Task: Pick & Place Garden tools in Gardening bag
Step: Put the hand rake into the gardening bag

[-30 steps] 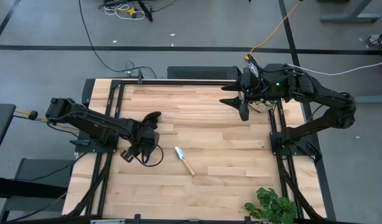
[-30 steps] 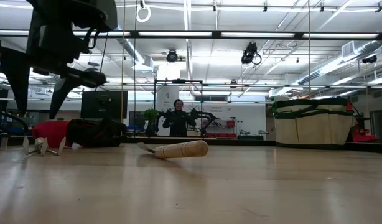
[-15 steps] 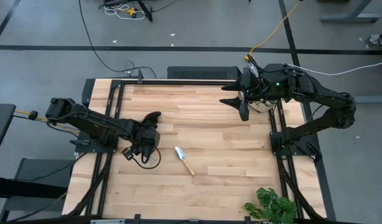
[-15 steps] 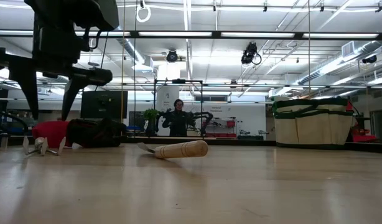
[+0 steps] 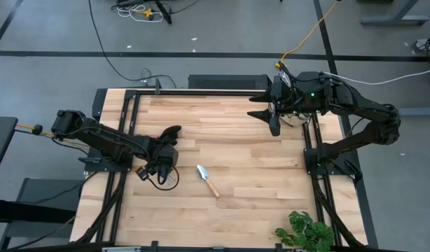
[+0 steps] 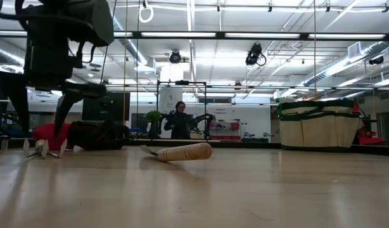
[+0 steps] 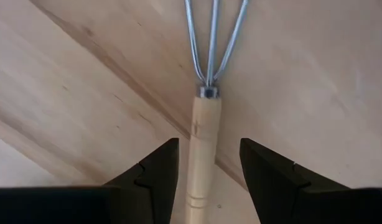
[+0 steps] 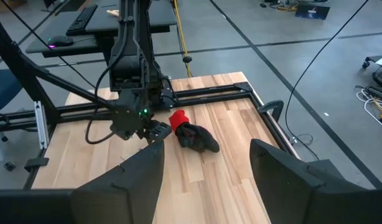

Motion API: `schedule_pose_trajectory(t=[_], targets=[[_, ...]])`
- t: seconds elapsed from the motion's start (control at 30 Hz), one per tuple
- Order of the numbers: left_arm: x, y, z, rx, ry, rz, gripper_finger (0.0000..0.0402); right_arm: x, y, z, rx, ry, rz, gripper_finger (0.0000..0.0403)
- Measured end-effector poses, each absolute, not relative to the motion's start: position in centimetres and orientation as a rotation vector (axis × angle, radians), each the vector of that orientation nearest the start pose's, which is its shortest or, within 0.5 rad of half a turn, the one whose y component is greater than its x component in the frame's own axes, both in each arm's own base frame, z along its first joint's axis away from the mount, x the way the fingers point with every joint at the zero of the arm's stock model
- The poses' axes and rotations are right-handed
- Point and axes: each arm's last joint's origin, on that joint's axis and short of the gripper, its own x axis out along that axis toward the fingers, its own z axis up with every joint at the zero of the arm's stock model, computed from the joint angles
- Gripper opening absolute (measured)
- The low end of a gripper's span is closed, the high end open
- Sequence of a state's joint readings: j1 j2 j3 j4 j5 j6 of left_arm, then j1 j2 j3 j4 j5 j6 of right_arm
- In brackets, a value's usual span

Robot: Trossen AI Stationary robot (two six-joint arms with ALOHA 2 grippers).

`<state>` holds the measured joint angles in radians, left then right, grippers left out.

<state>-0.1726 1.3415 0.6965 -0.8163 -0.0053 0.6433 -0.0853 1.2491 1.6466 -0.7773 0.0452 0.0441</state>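
Note:
The wooden-handled mini rake (image 7: 203, 134) lies flat on the table under my left gripper (image 7: 208, 146). That gripper is open and points down, with one finger on either side of the handle and a gap on both sides. In the high view it (image 5: 157, 166) is at the table's left. The red-and-black glove (image 5: 171, 133) lies just beyond it. The silver trowel (image 5: 206, 179) lies near the middle. The gardening bag (image 6: 318, 123) shows in the low view and partly in the high view, under my right gripper. My right gripper (image 5: 271, 115) waits open, raised at the far right.
A leafy plant (image 5: 306, 231) stands at the table's near right corner. Black rails (image 5: 124, 140) run along the left and right sides of the tabletop. Bare wood lies between the trowel and the right arm. A person shows in the room beyond the table (image 6: 180, 120).
My left gripper has come down toward the rake and rolled a little about its own axis; its fingers now straddle the handle. The gap between them has stayed the same. The rake, glove and trowel have not moved.

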Motion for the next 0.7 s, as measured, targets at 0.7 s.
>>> schedule_pose_trajectory(t=[0.7], targets=[[18.7,-3.1,14.1,0.682,1.399,-0.568,0.0177,22.9,-2.1,47.0,0.052,0.359,-0.138,0.024]])
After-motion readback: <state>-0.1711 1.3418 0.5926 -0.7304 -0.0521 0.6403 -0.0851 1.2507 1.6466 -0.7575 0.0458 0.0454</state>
